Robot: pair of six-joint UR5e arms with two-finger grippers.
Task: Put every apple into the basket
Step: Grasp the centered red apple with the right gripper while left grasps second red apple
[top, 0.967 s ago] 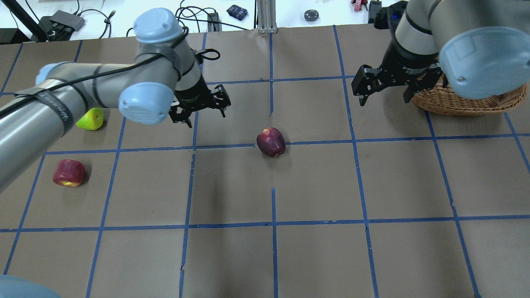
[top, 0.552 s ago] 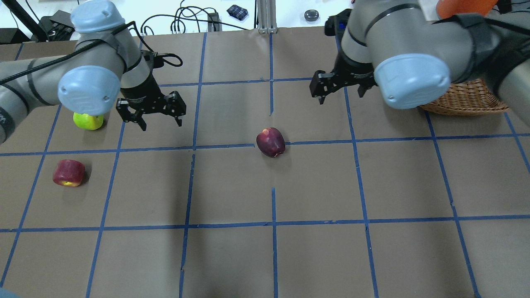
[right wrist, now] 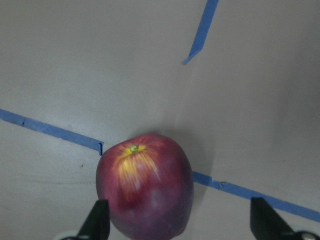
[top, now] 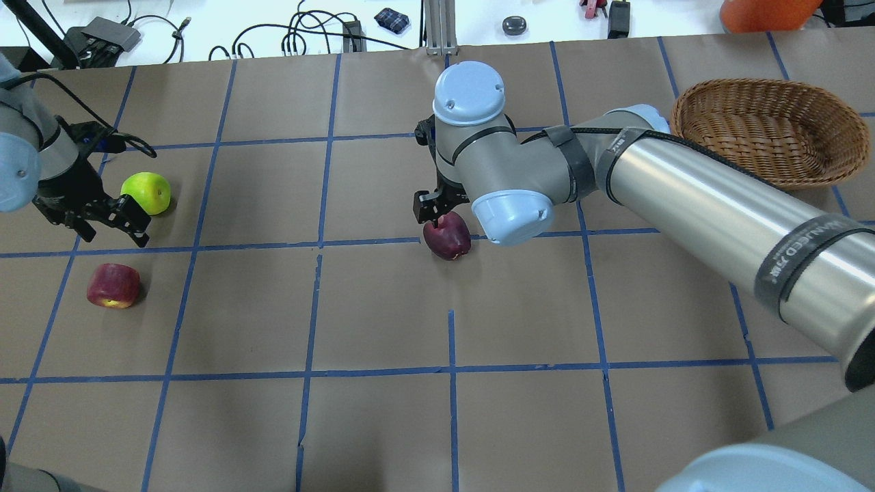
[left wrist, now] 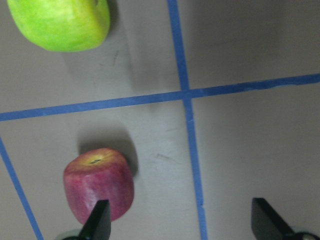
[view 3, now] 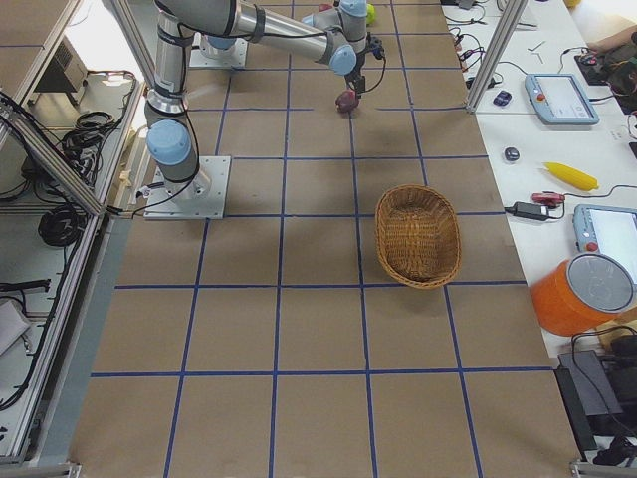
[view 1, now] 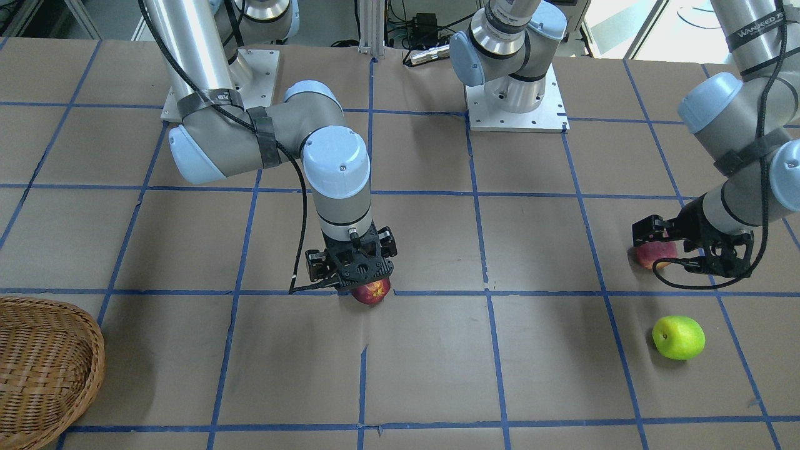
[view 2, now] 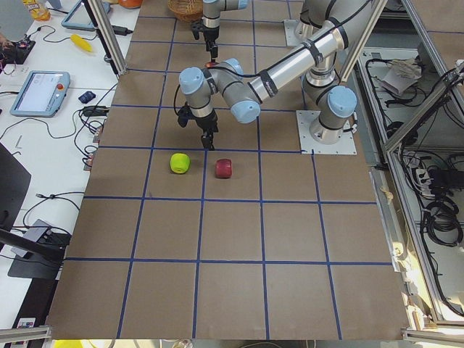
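A dark red apple (top: 448,238) lies at the table's centre on a blue tape line. My right gripper (top: 437,212) hangs open just above and around it. In the right wrist view the apple (right wrist: 145,195) sits near the left fingertip (right wrist: 99,220), off centre in the open jaws. A second red apple (top: 113,285) and a yellow-green apple (top: 145,193) lie at the far left. My left gripper (top: 106,229) is open and empty between them. In the left wrist view the red apple (left wrist: 99,185) is by the left fingertip (left wrist: 98,222). The wicker basket (top: 786,137) stands empty at the back right.
The right arm's long forearm (top: 718,198) stretches across the table's right half, in front of the basket. Cables and small devices (top: 321,31) lie beyond the table's far edge. Blue tape lines (top: 451,372) grid the brown table.
The right arm swung left from the basket to the centre apple and came down over it. The left arm moved left to the two apples at the far left. Both grippers stayed open.
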